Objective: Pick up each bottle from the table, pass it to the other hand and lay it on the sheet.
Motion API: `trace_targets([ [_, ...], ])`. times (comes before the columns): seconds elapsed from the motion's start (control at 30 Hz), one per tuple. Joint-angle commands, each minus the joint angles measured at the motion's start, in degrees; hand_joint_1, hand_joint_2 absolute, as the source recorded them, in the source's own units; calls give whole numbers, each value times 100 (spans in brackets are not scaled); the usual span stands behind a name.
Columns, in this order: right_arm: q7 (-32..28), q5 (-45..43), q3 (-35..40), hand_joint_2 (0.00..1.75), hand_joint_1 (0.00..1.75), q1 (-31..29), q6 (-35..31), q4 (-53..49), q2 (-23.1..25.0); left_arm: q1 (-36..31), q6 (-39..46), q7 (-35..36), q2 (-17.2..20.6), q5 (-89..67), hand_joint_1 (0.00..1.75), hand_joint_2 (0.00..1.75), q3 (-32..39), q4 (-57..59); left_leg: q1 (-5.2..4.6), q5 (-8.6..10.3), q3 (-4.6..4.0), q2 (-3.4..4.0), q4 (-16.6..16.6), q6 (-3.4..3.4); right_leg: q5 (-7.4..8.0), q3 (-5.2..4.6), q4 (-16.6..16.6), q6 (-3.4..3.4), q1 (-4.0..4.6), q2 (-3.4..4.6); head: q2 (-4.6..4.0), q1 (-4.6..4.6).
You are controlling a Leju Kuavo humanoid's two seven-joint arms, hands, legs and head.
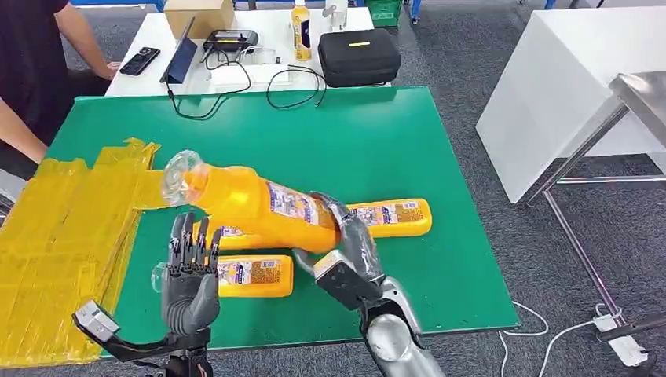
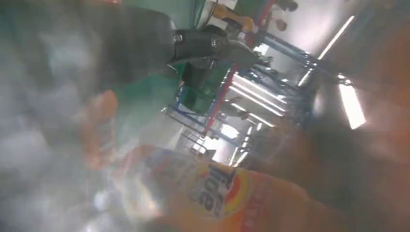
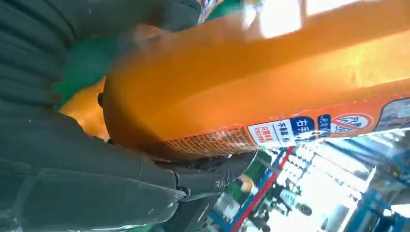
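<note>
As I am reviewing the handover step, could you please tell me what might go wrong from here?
The right hand grips the lifted bottle near its base, so the long cap end could sag or slip. The left hand waits open just below it and might close badly. Two bottles on the table lie right beneath; a drop could knock them.

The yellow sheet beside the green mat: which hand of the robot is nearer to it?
Left. The left hand hovers open beside the yellow sheet; the right hand, gripping the lifted bottle, is farther away.
</note>
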Motion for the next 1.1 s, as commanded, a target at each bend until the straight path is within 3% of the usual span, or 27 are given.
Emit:
trace_targets([
  [0.03,13,19,319,175,175,-394,-27,847,72,-191,19,-3,28,18,0,175,0,344,5,0,17,12,-12,-10,2,14,-11,-7,6,4,-2,-2],
  [0.43,187,361,1255,175,175,-682,-52,2269,576,-132,117,-16,28,27,0,175,-16,220,5,0,16,15,-12,-9,2,12,-9,-7,5,7,0,-2],
  [0.77,188,-306,2580,175,175,-1112,-157,3617,584,-105,440,-120,28,-246,0,175,-127,36,7,-4,22,23,-13,-11,-1,15,-7,-9,6,15,-2,0],
  [1.1,176,-337,2640,175,175,-1136,-174,3656,584,-111,524,-149,28,-337,0,175,-156,30,4,3,4,-5,-5,-7,-2,4,-5,-5,5,-12,-2,2],
])
